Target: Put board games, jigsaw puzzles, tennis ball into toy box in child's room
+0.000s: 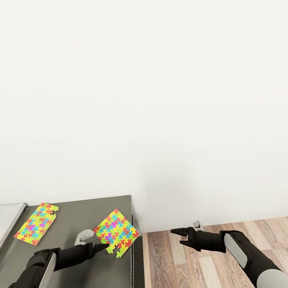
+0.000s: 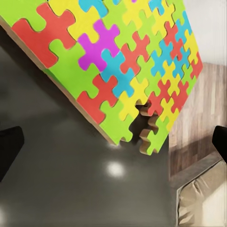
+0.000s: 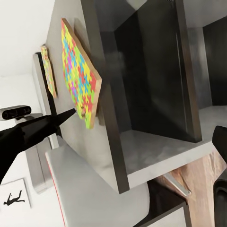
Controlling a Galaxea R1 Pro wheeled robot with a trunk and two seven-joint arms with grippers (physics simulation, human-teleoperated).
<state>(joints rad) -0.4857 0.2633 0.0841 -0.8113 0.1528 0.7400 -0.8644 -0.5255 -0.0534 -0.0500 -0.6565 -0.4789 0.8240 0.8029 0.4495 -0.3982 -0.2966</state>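
Nearest my head camera are my own two forearms, and the left gripper [image 1: 102,247] is the one doing the work: it reaches toward two o'clock across the dark grey section of the table [image 1: 89,281], its fingertip just at the near edge of the closer jigsaw puzzle [image 1: 116,232]. In the left wrist view that puzzle [image 2: 118,61] fills the space ahead, with the two dark finger pads [image 2: 9,149] spread wide to either side and nothing between them, so the jaws are fully open and empty. I read this as lining up for a grasp.

The puzzle lies near the table's right-hand edge, one corner slightly over it, which is probably why I came at it from the table side; pushing it could tip it onto the wood floor [image 1: 211,253]. From the right wrist view the sheet [image 3: 80,75] looks thin but stiff, with a brown edge, sitting flat on the top, and the left fingertip [image 3: 66,115] is just beside it. A flat sheet offers little to pinch, so I would likely need to catch the overhanging corner.

The second jigsaw puzzle [image 1: 36,223] lies farther back at ten o'clock, well apart from the first, near the lighter grey top.

My right gripper [image 1: 179,236] hangs over the floor at four o'clock, off the table, holding nothing; its fingers look parted, parked out of the way.
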